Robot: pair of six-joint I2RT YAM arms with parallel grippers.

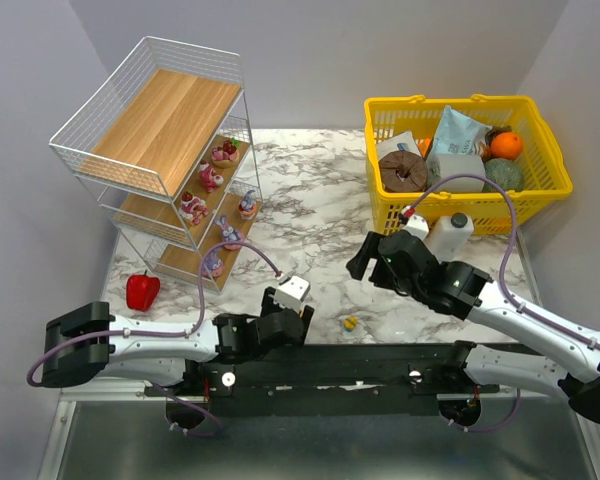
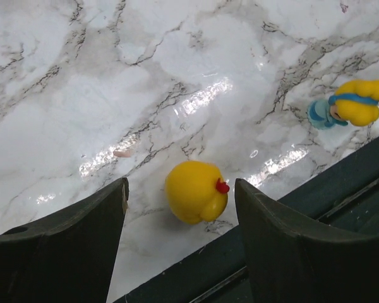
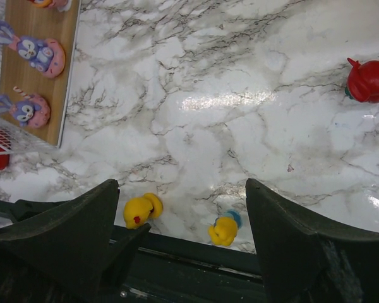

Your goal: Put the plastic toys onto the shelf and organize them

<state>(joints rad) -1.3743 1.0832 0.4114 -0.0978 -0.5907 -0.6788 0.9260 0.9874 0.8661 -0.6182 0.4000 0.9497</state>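
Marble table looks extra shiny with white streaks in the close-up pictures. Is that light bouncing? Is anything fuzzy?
Yes, light bouncing off the glossy white marble tabletop. Left wrist view: bright streaks near the round yellow plastic duck; the dark tool fingers up close look soft-edged. Right wrist view: one bright patch mid-table. Top external view: even light, faint shadows, hardly any glare.

Light: bright, even, from above my hands.
Glare: white streaks on the marble table [image 2: 202,98] ahead of my left fingers [image 2: 63,246].
Focus: duck [image 2: 192,191] between them sharp; fingers dark, soft.
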